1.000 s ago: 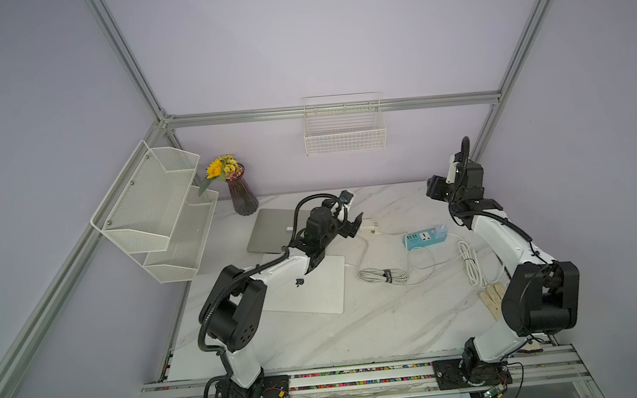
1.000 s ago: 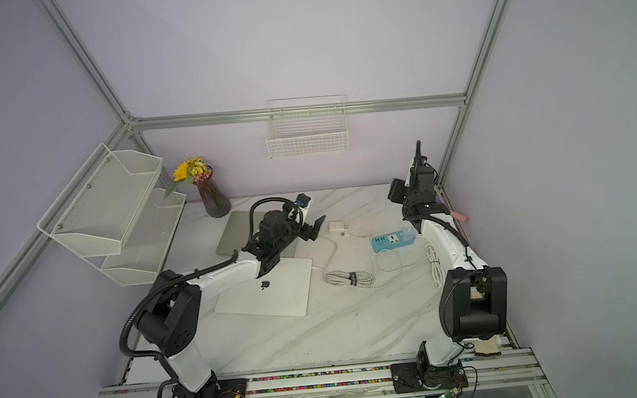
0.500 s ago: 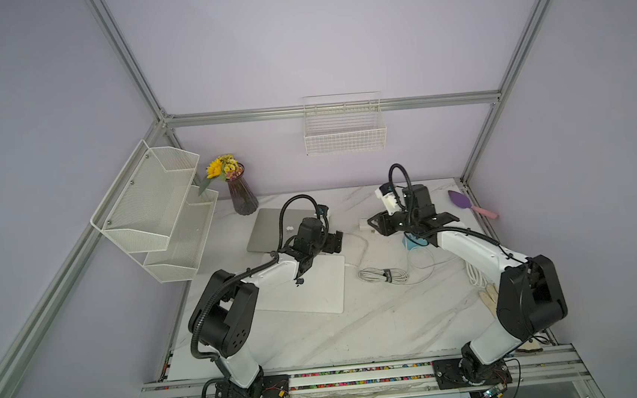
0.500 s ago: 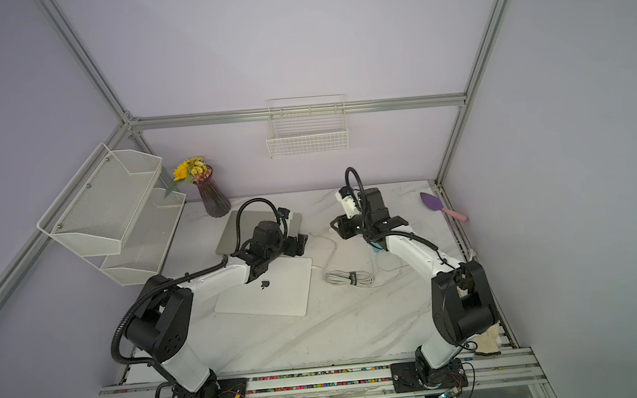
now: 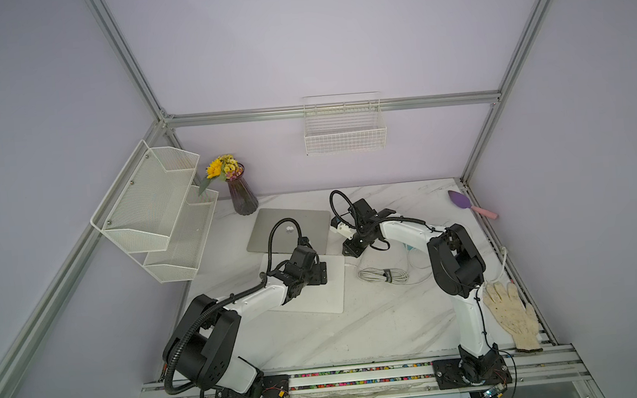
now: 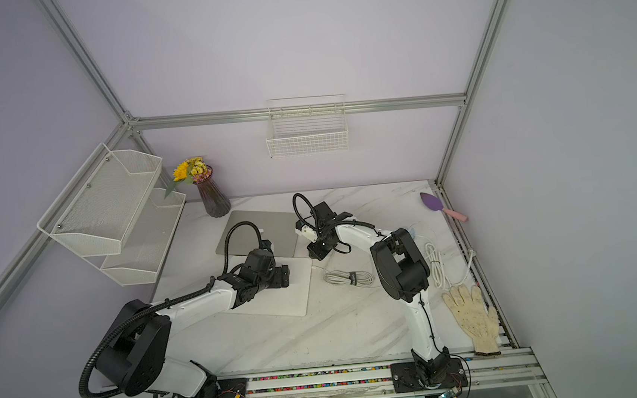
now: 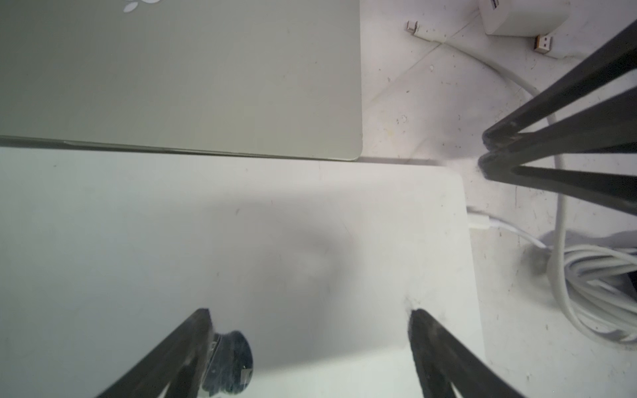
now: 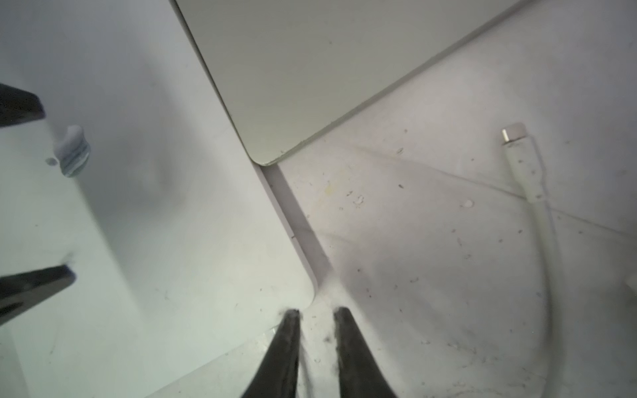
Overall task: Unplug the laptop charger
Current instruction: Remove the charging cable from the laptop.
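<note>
The laptop charger (image 7: 517,19) shows only in the left wrist view, as a white brick on the table beyond the grey laptop (image 5: 292,225). In both top views my right arm hides it. A thin white cable's plug (image 7: 477,220) sits in the side edge of the white laptop (image 5: 317,297), just past its corner. My right gripper (image 5: 348,252) (image 8: 316,312) hangs low at that corner, jaws a narrow gap apart, nothing clearly between them. My left gripper (image 5: 321,273) (image 7: 310,312) stands wide open over the white laptop's lid, holding nothing.
A bundled white cord (image 5: 383,275) lies right of the white laptop. Its loose plug end (image 8: 513,134) rests near the grey laptop. A light-blue power strip (image 6: 411,233) peeks from behind my right arm. Glove (image 5: 512,317), purple scoop (image 5: 460,198), vase (image 5: 242,194) and wire shelf (image 5: 154,205) line the edges.
My right arm swung from the back right to the middle and came down at the white laptop's corner, jaws narrowing. My left gripper drew back from the charger onto the white laptop.
</note>
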